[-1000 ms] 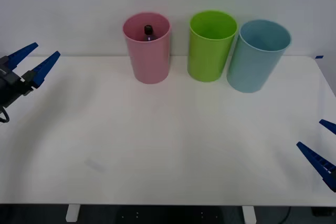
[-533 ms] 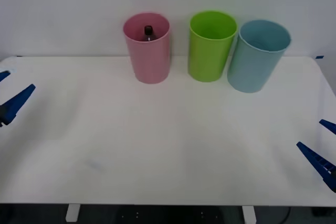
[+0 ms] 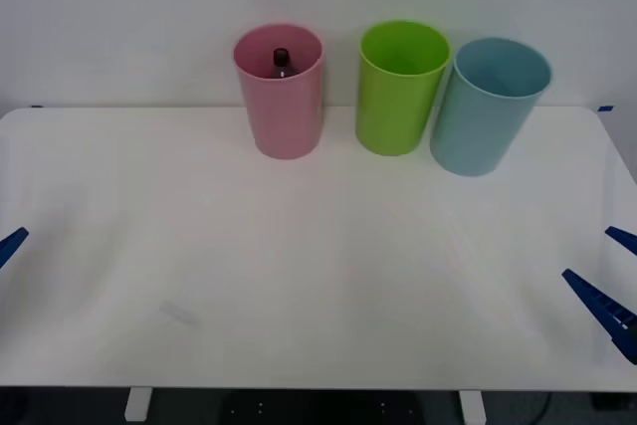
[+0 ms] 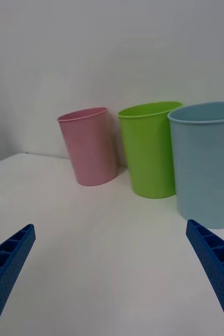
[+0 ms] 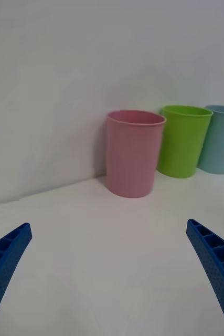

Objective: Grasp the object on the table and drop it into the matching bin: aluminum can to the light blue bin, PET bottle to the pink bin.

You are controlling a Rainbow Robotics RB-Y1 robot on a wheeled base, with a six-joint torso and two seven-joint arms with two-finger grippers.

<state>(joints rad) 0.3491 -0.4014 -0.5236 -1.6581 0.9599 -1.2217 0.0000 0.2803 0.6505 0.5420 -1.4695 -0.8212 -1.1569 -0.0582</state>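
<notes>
The PET bottle (image 3: 282, 60) stood inside the pink bin (image 3: 282, 97), at the far edge of the table (image 3: 299, 266). Its black cap pointed upward and sat below the bin's rim, so its long axis ran roughly vertical; the body below the neck was hidden by the bin wall. In both wrist views the bin's side concealed the bottle altogether.

The pink bin stood leftmost in a row of three, with the lime green bin (image 3: 400, 92) in the middle and the light blue bin (image 3: 486, 111) on the right, the last two nearly touching.

The left gripper (image 5: 112, 273) was at the table's near left edge, one blue fingertip (image 3: 10, 244) showing in the front view. Its fingers were spread wide apart and held nothing. The bottle lay well apart from it, ahead and to its right.

The right gripper (image 3: 614, 281) was at the table's near right edge, fingers likewise spread and empty. The bottle lay well apart from it, ahead and far to its left, beyond the other two bins.
</notes>
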